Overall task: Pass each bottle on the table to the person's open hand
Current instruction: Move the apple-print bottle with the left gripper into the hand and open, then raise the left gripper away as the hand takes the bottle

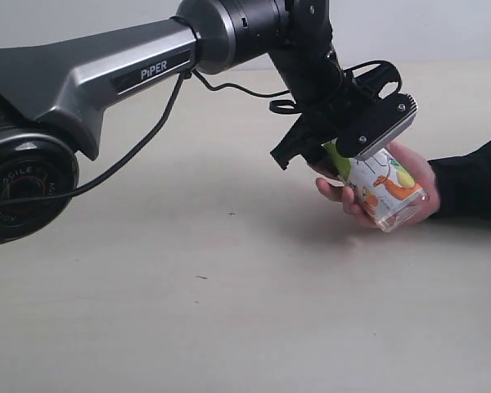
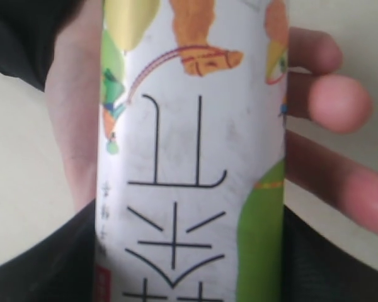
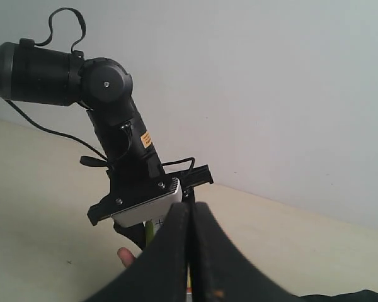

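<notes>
One clear white-fruit-labelled plastic bottle [image 1: 385,192] is lying in the person's cupped hand [image 1: 421,176] at three o'clock, left gripper [image 1: 340,155] clamping it; release pending, no other bottles showing.

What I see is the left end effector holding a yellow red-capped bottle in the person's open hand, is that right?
Not quite. The exterior view shows the left end effector holding a clear bottle with a white fruit label, not a yellow red-capped one, in the person's open hand.

Plain pale grey wall [image 3: 290,94]
</notes>
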`<state>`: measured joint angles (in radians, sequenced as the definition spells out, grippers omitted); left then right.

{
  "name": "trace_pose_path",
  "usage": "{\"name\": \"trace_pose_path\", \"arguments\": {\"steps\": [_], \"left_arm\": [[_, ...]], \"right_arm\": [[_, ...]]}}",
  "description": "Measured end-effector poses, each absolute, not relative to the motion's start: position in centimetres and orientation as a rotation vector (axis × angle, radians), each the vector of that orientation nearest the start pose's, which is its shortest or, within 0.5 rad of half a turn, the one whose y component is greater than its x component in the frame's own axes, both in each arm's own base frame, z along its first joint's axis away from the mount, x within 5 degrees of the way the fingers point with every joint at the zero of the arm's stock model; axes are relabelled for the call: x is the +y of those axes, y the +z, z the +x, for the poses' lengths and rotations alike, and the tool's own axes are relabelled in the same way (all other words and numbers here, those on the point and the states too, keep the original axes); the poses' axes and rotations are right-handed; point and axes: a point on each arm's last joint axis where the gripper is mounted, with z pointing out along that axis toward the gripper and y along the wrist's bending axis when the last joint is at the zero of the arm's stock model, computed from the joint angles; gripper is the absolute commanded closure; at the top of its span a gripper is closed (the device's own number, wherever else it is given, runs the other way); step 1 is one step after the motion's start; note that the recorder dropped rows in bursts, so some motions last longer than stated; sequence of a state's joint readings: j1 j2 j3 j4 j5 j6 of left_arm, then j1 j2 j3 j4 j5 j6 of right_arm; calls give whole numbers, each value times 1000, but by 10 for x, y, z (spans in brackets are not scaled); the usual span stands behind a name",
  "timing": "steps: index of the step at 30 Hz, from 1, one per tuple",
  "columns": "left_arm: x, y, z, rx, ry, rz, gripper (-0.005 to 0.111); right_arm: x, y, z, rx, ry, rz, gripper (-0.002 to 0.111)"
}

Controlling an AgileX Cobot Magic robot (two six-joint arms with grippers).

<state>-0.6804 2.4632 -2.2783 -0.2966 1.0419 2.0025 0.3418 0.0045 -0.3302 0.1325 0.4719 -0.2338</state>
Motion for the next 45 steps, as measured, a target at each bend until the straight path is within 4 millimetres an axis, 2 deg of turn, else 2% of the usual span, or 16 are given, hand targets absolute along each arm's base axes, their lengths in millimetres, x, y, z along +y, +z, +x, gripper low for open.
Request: {"name": "trace_pose_path", "arguments": {"steps": [2, 4, 6, 23, 28, 40, 45], "left_arm": [[-354, 188, 401, 730, 54, 2522, 57], [-354, 189, 402, 731, 63, 2516, 46], [-354, 189, 402, 748, 64, 2505, 39], [-355, 190, 405, 783, 84, 2470, 36], [-356, 190, 405, 789, 85, 2465, 26], [-356, 191, 405, 801, 73, 2454, 26], [-356, 200, 404, 821, 75, 2429, 26]], "right_arm": [[15, 279, 26, 1577, 223, -415, 108], [15, 279, 26, 1577, 223, -415, 108], [15, 279, 26, 1577, 223, -415, 108], [15, 279, 26, 1577, 223, -415, 108], [15, 279, 26, 1577, 223, -415, 108], [15, 279, 26, 1577, 223, -415, 108], [15, 279, 26, 1577, 223, -415, 108]]}}
